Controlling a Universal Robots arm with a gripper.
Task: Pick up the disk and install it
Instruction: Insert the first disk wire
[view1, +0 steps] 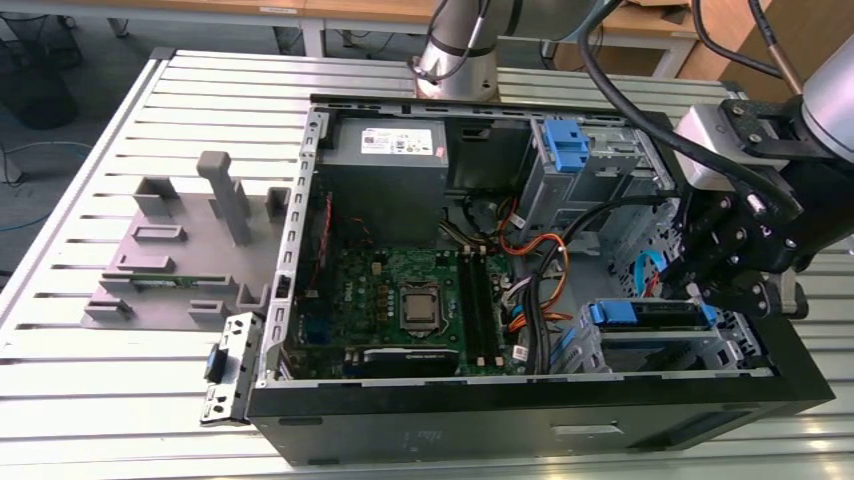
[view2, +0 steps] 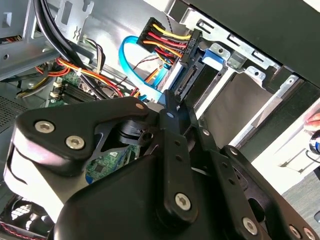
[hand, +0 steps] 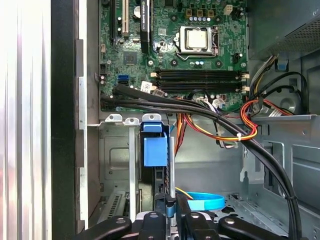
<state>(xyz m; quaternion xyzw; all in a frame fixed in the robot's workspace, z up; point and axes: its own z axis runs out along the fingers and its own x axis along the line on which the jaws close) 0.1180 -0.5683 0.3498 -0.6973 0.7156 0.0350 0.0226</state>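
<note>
One disk (view1: 650, 314): seated in the case's lower drive bay (view1: 667, 345), blue rails showing.
Gripper (view1: 721, 290): fingers pressed together, just beside the disk's rear.
Left: apparently only withdrawal.

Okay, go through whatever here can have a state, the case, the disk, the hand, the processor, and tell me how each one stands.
computer case: lying on its side, side panel off, inside open.
disk: slotted in the near drive bay, blue carrier showing.
hand: over that bay, right beside the disk.
processor: bare in its socket, no cooler on it.
blue bracket: sitting in the far bay.
</note>
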